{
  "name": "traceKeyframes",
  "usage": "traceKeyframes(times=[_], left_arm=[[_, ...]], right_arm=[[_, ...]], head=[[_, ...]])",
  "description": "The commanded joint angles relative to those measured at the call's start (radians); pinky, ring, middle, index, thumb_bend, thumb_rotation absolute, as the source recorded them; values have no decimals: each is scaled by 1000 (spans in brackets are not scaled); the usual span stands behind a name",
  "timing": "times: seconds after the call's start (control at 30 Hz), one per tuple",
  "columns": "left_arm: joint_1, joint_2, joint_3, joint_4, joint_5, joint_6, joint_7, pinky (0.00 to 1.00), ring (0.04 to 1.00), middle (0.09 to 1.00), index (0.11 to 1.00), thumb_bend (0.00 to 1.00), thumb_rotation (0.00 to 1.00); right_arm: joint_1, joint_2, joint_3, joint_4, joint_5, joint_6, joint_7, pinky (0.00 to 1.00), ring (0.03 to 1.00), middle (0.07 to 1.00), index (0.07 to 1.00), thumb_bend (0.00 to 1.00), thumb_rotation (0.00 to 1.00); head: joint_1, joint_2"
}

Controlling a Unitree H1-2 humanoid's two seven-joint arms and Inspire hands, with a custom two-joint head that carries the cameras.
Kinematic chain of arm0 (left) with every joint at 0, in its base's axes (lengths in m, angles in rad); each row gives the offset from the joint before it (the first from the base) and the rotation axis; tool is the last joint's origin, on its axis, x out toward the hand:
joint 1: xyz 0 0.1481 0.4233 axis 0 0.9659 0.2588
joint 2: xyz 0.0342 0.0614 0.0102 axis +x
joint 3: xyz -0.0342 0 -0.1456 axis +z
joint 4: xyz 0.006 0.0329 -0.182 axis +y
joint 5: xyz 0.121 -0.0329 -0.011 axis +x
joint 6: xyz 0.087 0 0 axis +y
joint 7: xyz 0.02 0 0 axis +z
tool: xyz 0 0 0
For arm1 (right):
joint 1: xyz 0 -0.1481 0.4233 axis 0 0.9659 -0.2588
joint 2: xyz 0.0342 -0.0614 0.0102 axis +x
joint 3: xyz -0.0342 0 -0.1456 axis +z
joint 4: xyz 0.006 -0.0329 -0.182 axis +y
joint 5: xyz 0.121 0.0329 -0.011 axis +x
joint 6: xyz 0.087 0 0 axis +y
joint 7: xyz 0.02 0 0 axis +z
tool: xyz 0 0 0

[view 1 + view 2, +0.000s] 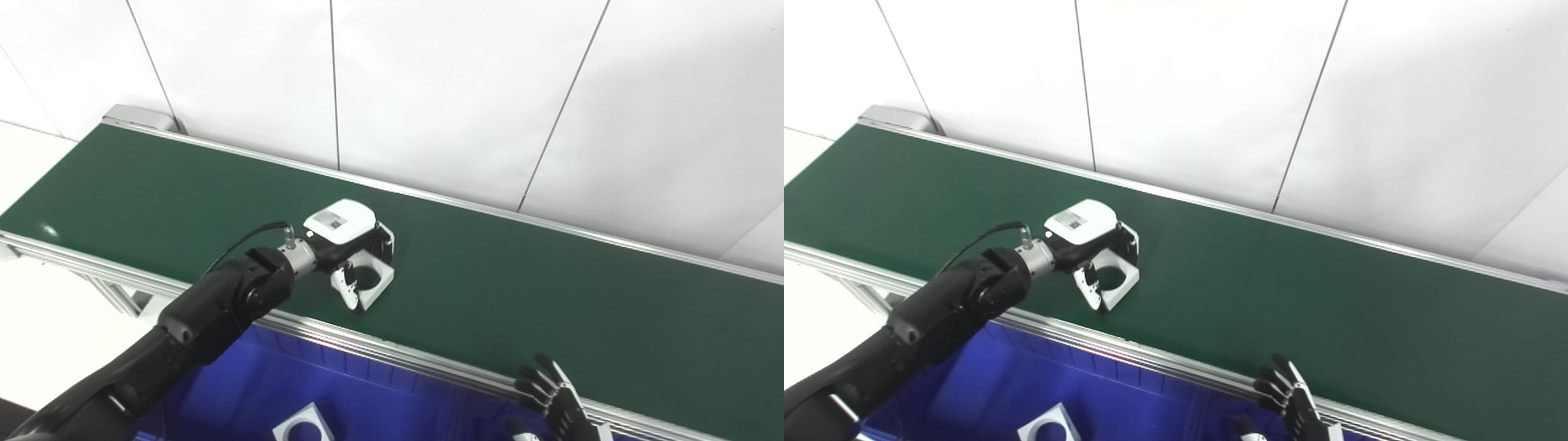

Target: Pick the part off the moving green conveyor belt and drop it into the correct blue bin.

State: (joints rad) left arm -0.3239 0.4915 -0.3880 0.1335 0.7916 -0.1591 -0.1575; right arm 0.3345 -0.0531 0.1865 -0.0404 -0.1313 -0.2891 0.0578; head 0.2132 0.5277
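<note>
Fingers (350, 288) of the left hand (346, 242) curl down around the part (373, 280), thumb on the near face, others over the far edge; grasping it, though contact on the far side is hidden. Part: white square block with a round through-hole, sitting on the green conveyor belt (551, 294) near its front rail. Judged rigid, light, probably smooth plastic, so slippery; not fragile. Best hold: opposing flat outer walls, not the hole rim. Below the rail, the blue bin (257, 392) already holds a similar white block (303, 425). Right hand (554, 398) waits at the rail, fingers spread, holding nothing.
</note>
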Motion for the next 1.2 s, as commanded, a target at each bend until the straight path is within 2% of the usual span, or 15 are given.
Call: traceKeyframes(times=[0.0, 0.2, 0.57, 0.67, 0.73, 0.87, 1.03, 1.07, 1.17], left_arm=[[-14, 19, 32, -82, -27, 11, -19, 597, 535, 466, 493, 524, 0], [11, 23, 75, -226, -49, 31, -91, 516, 453, 439, 504, 505, 0], [99, 25, 137, -472, -49, 78, -207, 589, 490, 444, 496, 503, 0], [138, 23, 153, -528, -72, 93, -243, 579, 482, 432, 505, 502, 0], [162, 20, 164, -558, -88, 104, -261, 523, 455, 430, 511, 502, 0], [249, 4, 194, -624, -144, 124, -270, 553, 471, 445, 507, 502, 0], [362, -32, 231, -648, -189, 126, -240, 516, 458, 455, 505, 503, 0], [386, -42, 239, -649, -197, 127, -231, 519, 456, 461, 505, 503, 0], [426, -60, 257, -651, -204, 120, -223, 521, 460, 460, 506, 503, 0]], right_arm=[[-3, 4, -1, -34, 5, -58, -4, 702, 763, 809, 894, 592, 488], [-1, 4, -1, -39, 7, -55, -4, 705, 766, 809, 896, 585, 475], [6, 0, 0, -47, 7, -52, -2, 707, 768, 814, 897, 580, 481], [8, 0, -1, -51, 8, -51, -2, 702, 764, 812, 896, 584, 484], [9, 0, -1, -54, 9, -51, -1, 704, 765, 813, 897, 583, 486], [11, -1, -1, -61, 14, -45, 1, 703, 764, 813, 897, 584, 483], [14, -6, -2, -74, 13, -43, 4, 700, 762, 814, 897, 567, 475], [16, -8, -3, -79, 14, -40, 5, 703, 764, 814, 896, 565, 473], [20, -11, -5, -91, 15, -32, 6, 709, 769, 811, 894, 573, 477]], head=[[-1, 1], [-2, 6], [0, 18], [1, 24], [2, 31], [2, 42], [-2, 58], [-2, 70], [-2, 79]])
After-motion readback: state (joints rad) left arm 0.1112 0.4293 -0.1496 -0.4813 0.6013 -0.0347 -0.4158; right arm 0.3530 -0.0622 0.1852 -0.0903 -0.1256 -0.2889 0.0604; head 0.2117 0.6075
